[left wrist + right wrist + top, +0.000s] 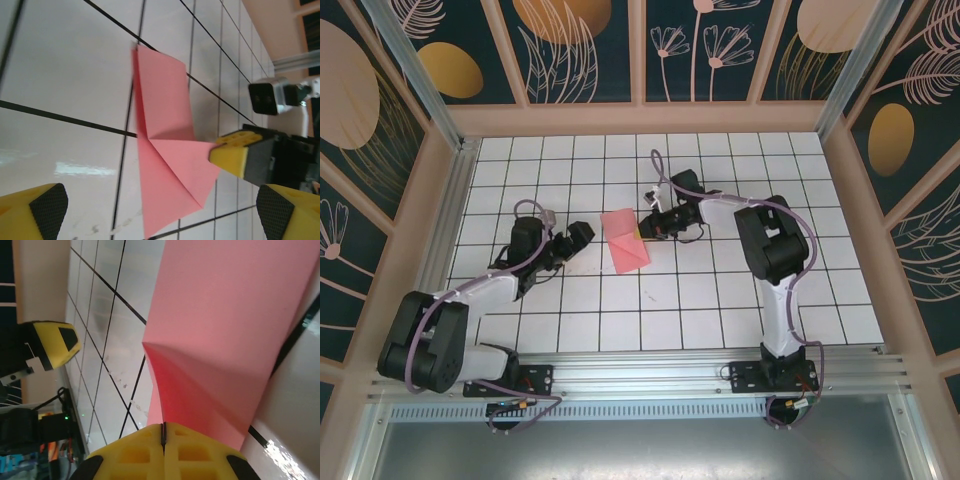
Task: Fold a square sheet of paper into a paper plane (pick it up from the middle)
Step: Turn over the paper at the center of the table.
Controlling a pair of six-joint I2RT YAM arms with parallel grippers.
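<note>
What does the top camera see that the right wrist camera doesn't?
The top view takes in the left arm and right arm from base to tip, the flowered walls, and the pink paper as one whole folded shape. The right wrist view gives the close-up: the right gripper, its yellow fingers pressed shut on the paper's raised edge. Both show the pink paper and the white tiled table.

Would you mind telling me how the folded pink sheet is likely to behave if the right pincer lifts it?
The sheet looks thin, so it would probably droop away from the right pincer rather than stay flat. Its creases may stiffen it slightly. On the glossy tiles a push would likely slide it.
</note>
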